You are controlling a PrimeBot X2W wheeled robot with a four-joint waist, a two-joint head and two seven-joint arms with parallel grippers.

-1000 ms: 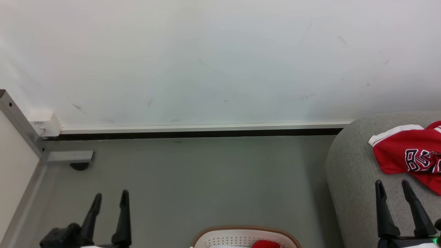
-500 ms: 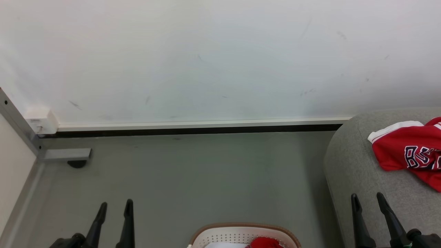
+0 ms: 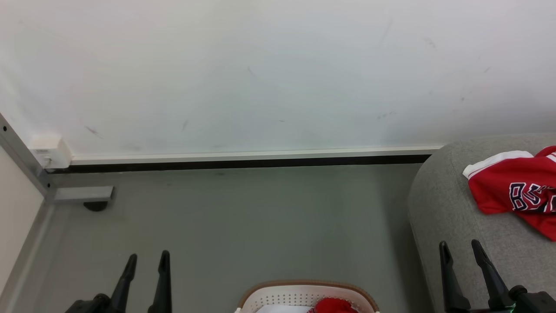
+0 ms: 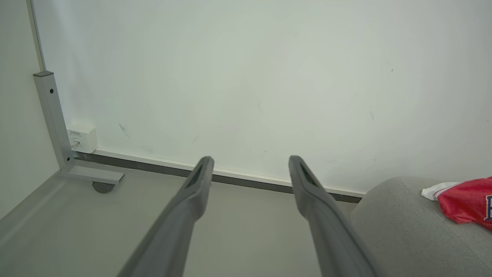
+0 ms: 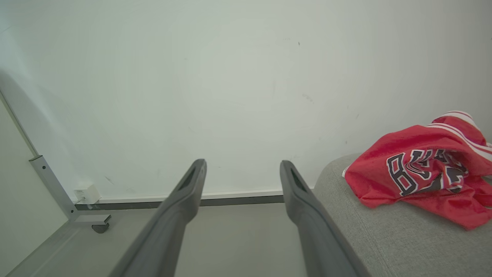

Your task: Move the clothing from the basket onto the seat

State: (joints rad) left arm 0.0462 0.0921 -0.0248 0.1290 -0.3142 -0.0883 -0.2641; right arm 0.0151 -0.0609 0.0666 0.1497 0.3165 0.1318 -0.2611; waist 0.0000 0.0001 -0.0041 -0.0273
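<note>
**Left gripper** (image 3: 148, 255): sits at the near left, above the grey floor (image 3: 260, 226). Its fingers (image 4: 192, 192) point toward the far wall (image 3: 260, 74). The jaws are spread wide and hold nothing. In the left wrist view the floor and wall show through the gap between them.

**Right gripper** (image 3: 459, 244): sits at the near right, over the left edge of the seat (image 3: 447, 208). Its jaws are also spread wide and hold nothing. It touches no fabric.

**Basket** (image 3: 304, 288): stands on the floor at near centre, between the two grippers and just left of the seat. The head view shows the far arc of its brown rim and the perforated white wall, with the near part cut off by the bottom edge. A bunched red garment (image 3: 333, 305) lies inside toward the right, beside the white liner (image 3: 278, 309).

**Seat**: takes up the right side of the scene, with its rounded corner toward the wall.

**Jersey** (image 3: 512, 191): lies crumpled on top of the seat, farther away than the right gripper and apart from its fingertips. It is red with white striped trim and dark block lettering outlined in white. In the right wrist view the jersey (image 5: 419, 173) lies to the right of the fingers.

**Surroundings**:
- A pale skirting strip (image 3: 252, 155) runs along the foot of the wall.
- At the far left stands a grey metal frame foot (image 3: 82, 194) on a dark caster (image 3: 95, 206).
- A small white box (image 3: 47, 150) is fixed to the wall just above the foot.
</note>
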